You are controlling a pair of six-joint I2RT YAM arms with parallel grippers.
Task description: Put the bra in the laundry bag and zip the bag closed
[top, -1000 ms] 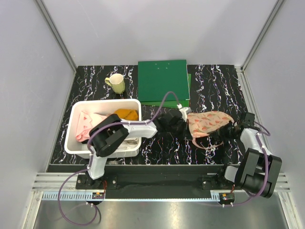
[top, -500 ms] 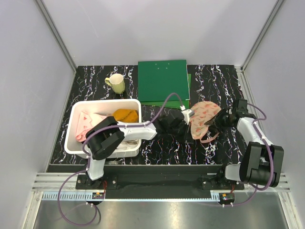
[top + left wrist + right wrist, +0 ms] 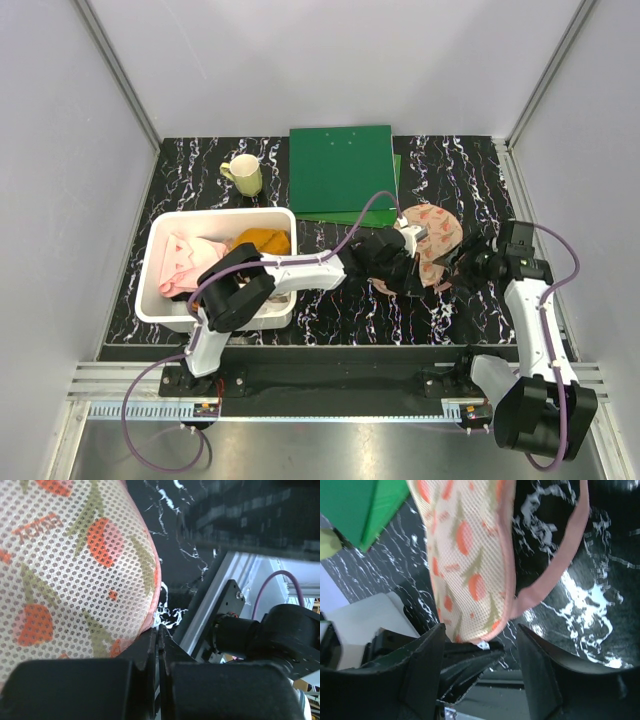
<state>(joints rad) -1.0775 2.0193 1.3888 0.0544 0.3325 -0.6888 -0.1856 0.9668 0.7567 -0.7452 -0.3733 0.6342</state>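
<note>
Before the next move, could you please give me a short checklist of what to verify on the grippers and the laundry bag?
1. Left gripper shut on the laundry bag at its edge: ok.
2. Right gripper open, off the bag: ok.
3. Bra inside the bag: cannot tell; no view shows it.
4. Zipper closed all the way round: cannot tell.

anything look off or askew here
The laundry bag is tipped up on edge rather than lying flat, pinched at its rim by the shut left pincer, its pink loop dangling. The right pincer stands open beside it, gripping nothing.
</note>
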